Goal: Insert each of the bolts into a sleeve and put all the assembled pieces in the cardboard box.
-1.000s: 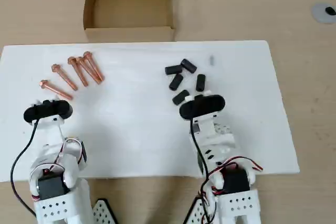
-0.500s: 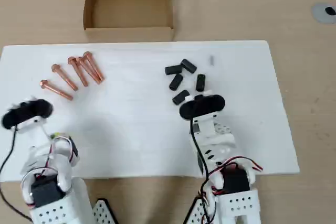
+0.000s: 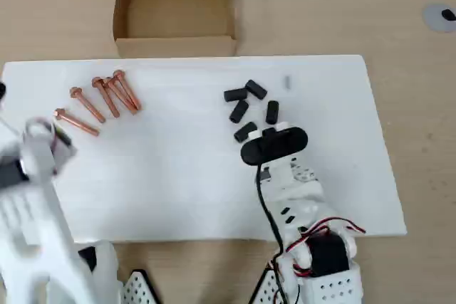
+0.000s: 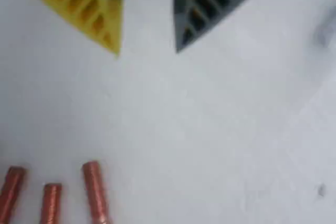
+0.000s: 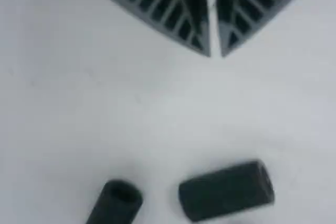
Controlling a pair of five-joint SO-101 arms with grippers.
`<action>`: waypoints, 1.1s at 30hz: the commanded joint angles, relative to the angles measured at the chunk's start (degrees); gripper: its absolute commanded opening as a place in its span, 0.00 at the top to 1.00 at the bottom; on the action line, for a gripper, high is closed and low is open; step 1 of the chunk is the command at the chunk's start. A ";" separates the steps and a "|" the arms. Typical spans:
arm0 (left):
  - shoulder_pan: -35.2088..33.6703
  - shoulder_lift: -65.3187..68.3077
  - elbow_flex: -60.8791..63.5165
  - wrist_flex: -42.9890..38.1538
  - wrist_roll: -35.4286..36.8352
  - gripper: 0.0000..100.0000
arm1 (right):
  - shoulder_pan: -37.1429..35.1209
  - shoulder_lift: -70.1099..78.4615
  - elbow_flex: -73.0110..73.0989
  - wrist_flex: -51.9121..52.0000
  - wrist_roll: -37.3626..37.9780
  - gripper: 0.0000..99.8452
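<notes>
Several copper bolts (image 3: pixel 100 101) lie fanned out on the left of the white mat (image 3: pixel 178 176). Several short black sleeves (image 3: pixel 249 108) lie in a loose cluster right of centre. The cardboard box (image 3: pixel 174 8) stands open and empty behind the mat. My left gripper (image 4: pixel 147 51) is open above bare mat, with three bolt shanks (image 4: pixel 97 192) a short way ahead of its yellow and grey fingertips. My right gripper (image 5: pixel 214 53) is shut on nothing, just short of two sleeves (image 5: pixel 226 190). In the high view the right arm (image 3: pixel 273 144) sits just below the sleeve cluster.
The left arm (image 3: pixel 28 169) rises blurred at the mat's left edge. A grey disc (image 3: pixel 438 16) lies on the wooden table at the far right. Bare mat stretches between the bolts and the sleeves and along the front.
The left arm has swung left and risen toward the high camera, near the mat's left edge. The right arm has barely shifted.
</notes>
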 commanded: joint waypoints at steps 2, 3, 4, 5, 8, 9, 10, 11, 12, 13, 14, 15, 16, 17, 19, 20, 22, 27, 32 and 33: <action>-0.88 24.13 -16.53 7.74 4.84 0.92 | 1.36 -1.98 -8.04 -0.09 0.62 0.99; -1.14 27.65 -18.02 7.82 5.80 0.92 | 1.36 0.48 -9.80 -0.09 0.62 0.99; -1.23 30.37 -19.43 7.82 6.95 0.92 | 1.36 3.74 -11.91 -0.09 0.62 0.99; -1.23 32.84 -20.57 7.82 8.18 0.92 | 1.36 7.43 -14.02 -0.09 0.62 0.99; -0.62 37.23 -23.56 7.74 12.13 0.92 | 3.21 22.02 -21.93 -0.18 0.35 0.99; -0.18 38.11 -24.70 7.56 13.89 0.92 | 3.91 27.38 -25.45 -0.18 0.35 0.99; 0.00 38.99 -25.85 7.56 15.56 0.92 | 4.44 33.01 -29.67 0.18 0.35 0.99; 0.18 39.78 -27.25 7.56 16.62 0.92 | 4.97 38.46 -33.89 0.35 0.35 0.99; 0.26 40.40 -28.48 7.47 16.97 0.92 | 5.32 43.91 -38.29 0.62 0.35 0.99; 0.62 41.27 -29.98 7.38 17.05 0.92 | 5.49 48.92 -42.95 1.32 0.53 0.99; 0.70 42.24 -31.03 6.77 17.05 0.92 | 5.23 53.85 -47.52 2.55 0.53 0.99; 0.97 43.30 -32.00 6.07 17.14 0.92 | 5.14 58.42 -52.00 3.87 0.53 0.99; 0.97 44.44 -32.97 5.63 17.14 0.92 | 4.18 62.46 -56.22 5.27 0.62 0.99; 0.97 45.58 -33.67 5.45 16.97 0.92 | 3.12 66.24 -60.35 7.30 0.70 0.99; 1.05 47.87 -35.69 5.54 16.44 0.92 | 0.92 72.66 -67.56 12.40 1.85 0.99; 1.05 49.01 -36.57 5.54 15.03 0.92 | -0.84 75.30 -70.73 14.59 3.87 0.99; 1.05 50.59 -38.68 5.80 12.48 0.92 | -3.12 79.43 -76.35 18.29 9.76 0.99; 0.62 53.14 -42.90 5.71 3.08 0.92 | -3.65 83.03 -85.93 20.31 16.97 0.99; -0.35 54.02 -42.73 5.89 1.23 0.91 | -3.47 84.79 -88.92 21.36 19.69 0.99; -1.23 54.29 -42.46 5.54 2.37 0.91 | -3.65 85.32 -88.84 22.33 20.40 0.99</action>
